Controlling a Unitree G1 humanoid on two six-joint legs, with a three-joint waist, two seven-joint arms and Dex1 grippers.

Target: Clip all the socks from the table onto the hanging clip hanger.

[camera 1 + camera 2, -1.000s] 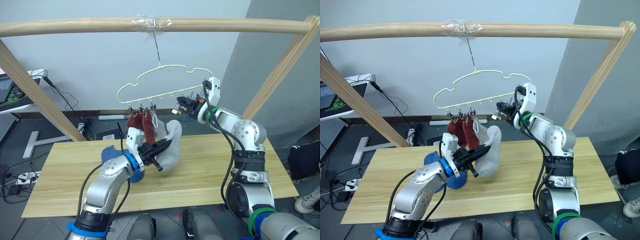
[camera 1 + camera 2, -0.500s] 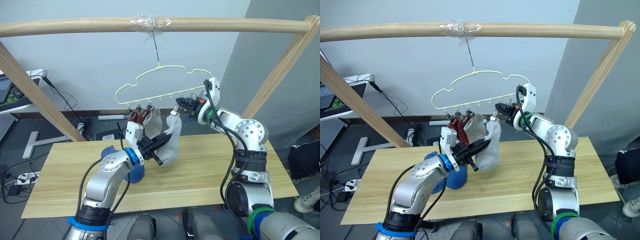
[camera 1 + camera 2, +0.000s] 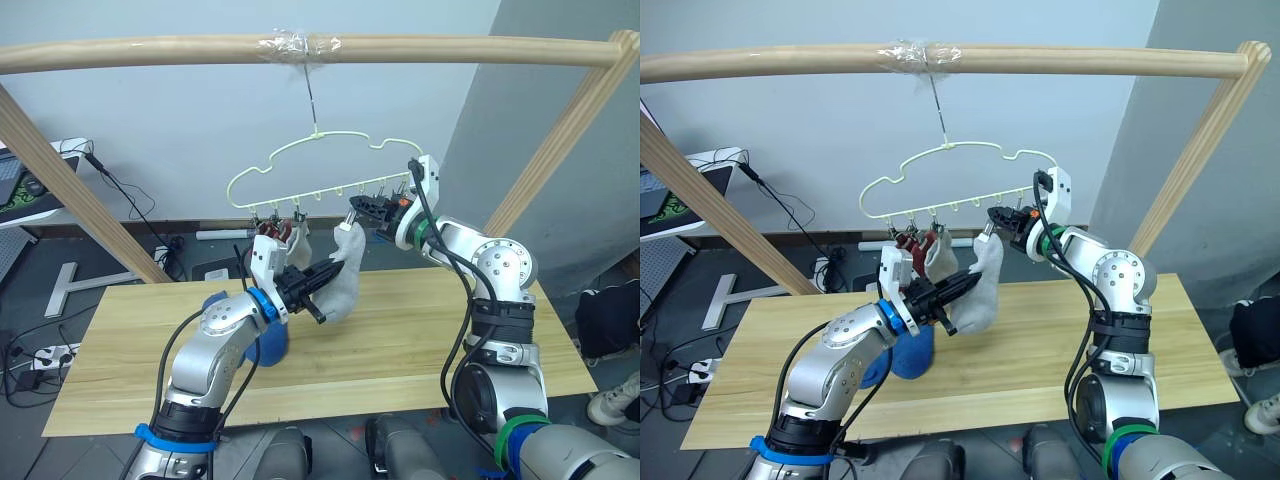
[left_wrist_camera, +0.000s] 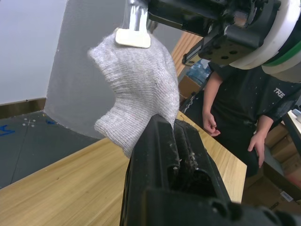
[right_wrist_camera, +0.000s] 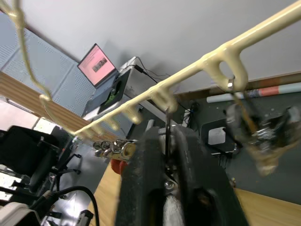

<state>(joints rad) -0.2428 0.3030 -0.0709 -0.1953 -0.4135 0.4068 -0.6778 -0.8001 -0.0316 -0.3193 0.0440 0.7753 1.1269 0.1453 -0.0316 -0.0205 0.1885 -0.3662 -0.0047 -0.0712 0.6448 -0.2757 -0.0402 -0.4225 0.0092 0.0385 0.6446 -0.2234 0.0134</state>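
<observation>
Under the clip hanger [image 3: 320,165], the left gripper [image 3: 322,279] was closed on a light grey sock [image 3: 343,275], its upper edge at a clip [image 4: 133,36] squeezed by the right gripper [image 3: 358,207]. The fabric looked soft and limp, best pinched near the cuff.

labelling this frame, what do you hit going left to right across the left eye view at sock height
blue sock → left claw → light grey sock → right claw
</observation>
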